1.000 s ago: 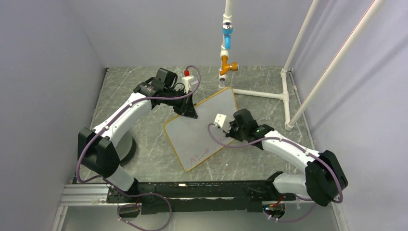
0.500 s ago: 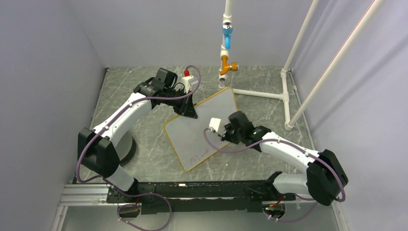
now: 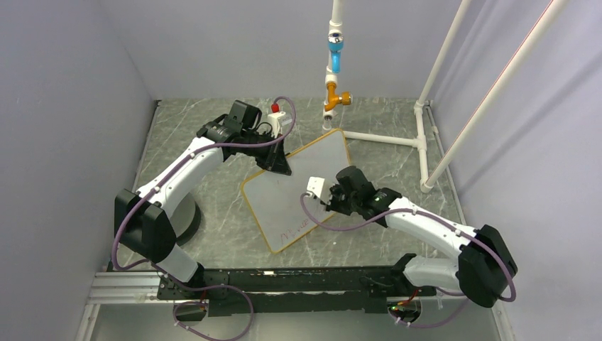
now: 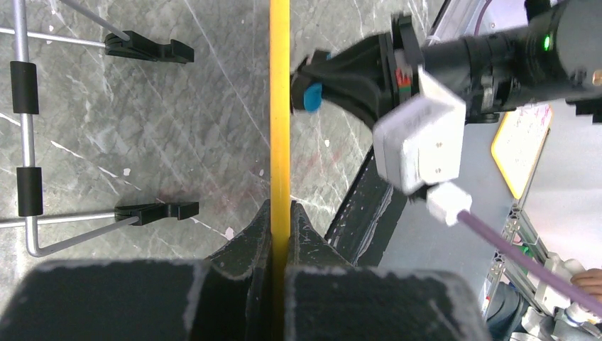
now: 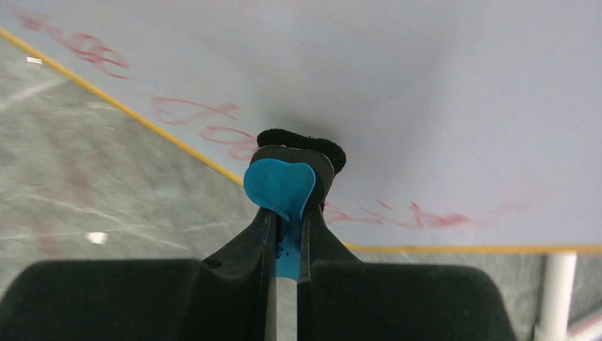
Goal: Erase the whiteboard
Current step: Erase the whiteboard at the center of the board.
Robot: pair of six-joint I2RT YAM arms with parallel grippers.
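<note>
Whiteboard [image 3: 287, 199] lengthwise near-left to far-right; L fingers [image 4: 254, 238] grip frame [image 4: 280, 106], R fingers [image 5: 245, 249] grip eraser [image 5: 280, 183].

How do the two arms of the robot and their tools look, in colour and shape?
The left arm and the right arm have white curved links with bulky black joints. A purple cable loops along each. Each wrist carries a small white camera box. The left tool and the right tool have two black wedge-shaped fingers. A green light glows on the right wrist.
</note>
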